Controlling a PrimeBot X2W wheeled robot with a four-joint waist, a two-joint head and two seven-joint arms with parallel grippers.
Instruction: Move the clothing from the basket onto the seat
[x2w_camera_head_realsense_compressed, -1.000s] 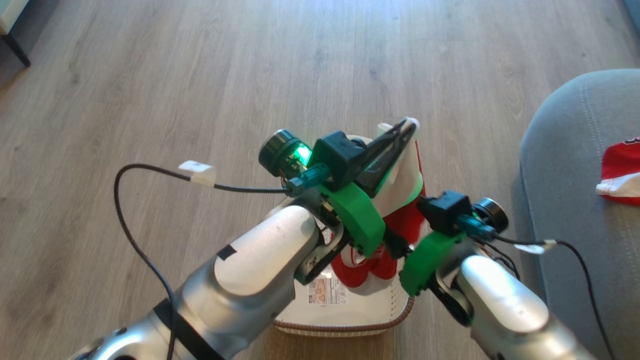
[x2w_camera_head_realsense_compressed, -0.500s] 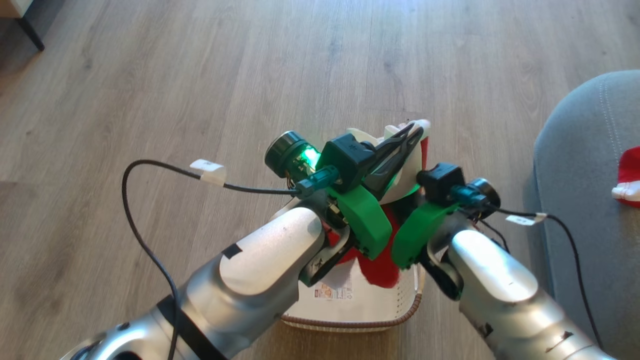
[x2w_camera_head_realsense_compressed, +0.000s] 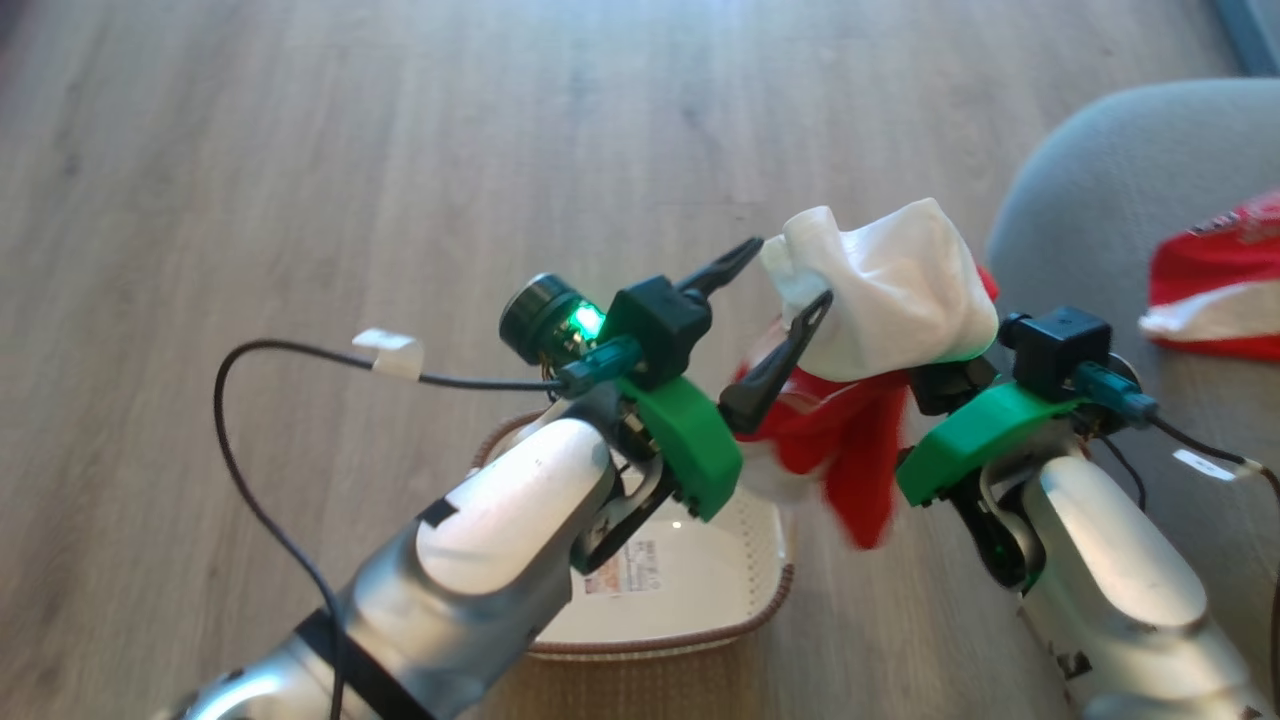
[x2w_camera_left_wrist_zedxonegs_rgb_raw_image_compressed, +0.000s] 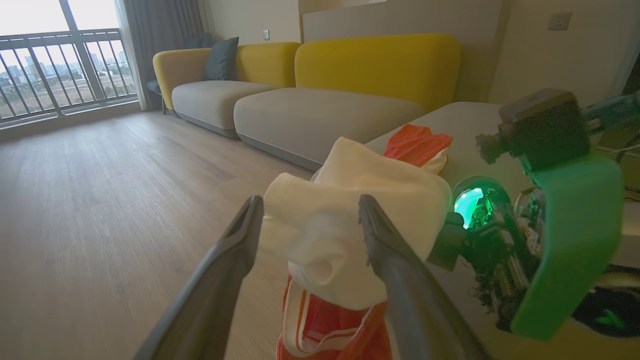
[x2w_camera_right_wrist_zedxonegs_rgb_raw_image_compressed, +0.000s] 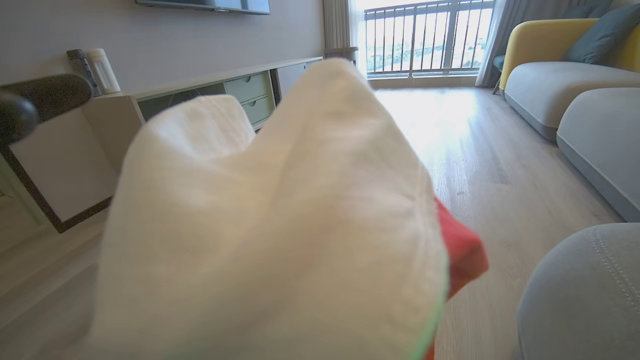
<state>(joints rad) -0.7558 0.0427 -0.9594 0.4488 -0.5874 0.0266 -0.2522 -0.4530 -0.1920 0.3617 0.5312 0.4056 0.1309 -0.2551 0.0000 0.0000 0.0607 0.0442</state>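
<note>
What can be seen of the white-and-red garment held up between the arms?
The garment is soft, bunched cloth: a white upper part puffed into a mound, red folds with white stripes hanging below, the tail blurred. It is raised above the far right side of the basket, short of the seat. It drapes over the right pincer, hiding its fingers. The left pincer stands open, one fingertip at the white edge.

The basket (x2w_camera_head_realsense_compressed: 700, 590) sits on the floor (x2w_camera_head_realsense_compressed: 300, 150), left of the seat (x2w_camera_head_realsense_compressed: 1080, 190). A bundle of clothing (x2w_camera_head_realsense_compressed: 885, 290) hangs above the basket's right side, between the left gripper (x2w_camera_head_realsense_compressed: 790, 272) and the right gripper (x2w_camera_head_realsense_compressed: 945, 380), draped over the latter. Another garment (x2w_camera_head_realsense_compressed: 1215, 290) lies on the seat.
</note>
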